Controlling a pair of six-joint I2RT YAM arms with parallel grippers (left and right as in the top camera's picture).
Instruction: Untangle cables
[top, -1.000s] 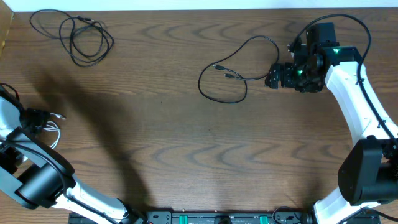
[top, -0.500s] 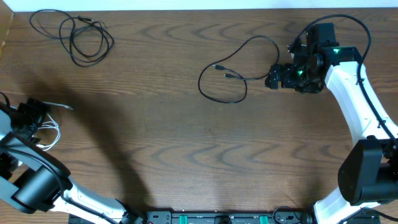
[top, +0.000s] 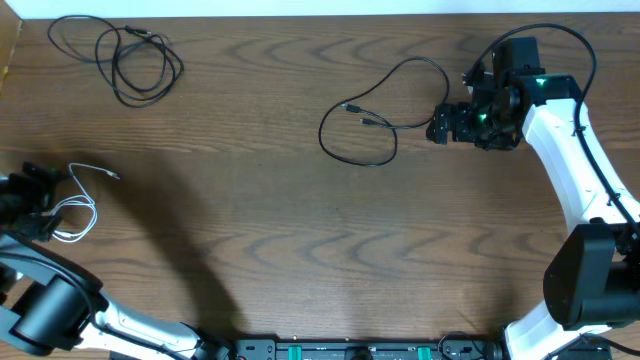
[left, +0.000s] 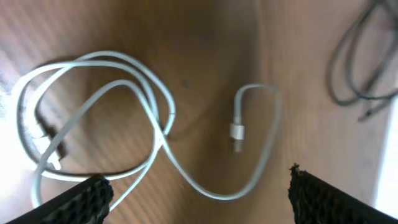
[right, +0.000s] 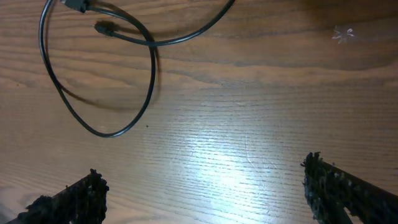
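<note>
The white cable (top: 78, 205) lies in loose loops at the table's left edge; in the left wrist view (left: 143, 118) its plug end curls free. My left gripper (top: 32, 200) is open and empty just left of it, the cable between and ahead of its fingertips (left: 199, 199). One black cable (top: 375, 115) lies in an open loop at centre right; it also shows in the right wrist view (right: 106, 74). My right gripper (top: 440, 125) is open and empty beside that loop's right end (right: 205, 199). The other black cable (top: 130, 55) lies coiled at the far left.
The table's far edge runs along the top of the overhead view. A lighter strip (top: 8, 50) marks the far left corner. Thick black wires run along my right arm (top: 570, 150).
My left gripper has moved towards the table's far edge, off the white cable. The white cable now lies free on the table, its plug end spread out. The right arm has not moved.
</note>
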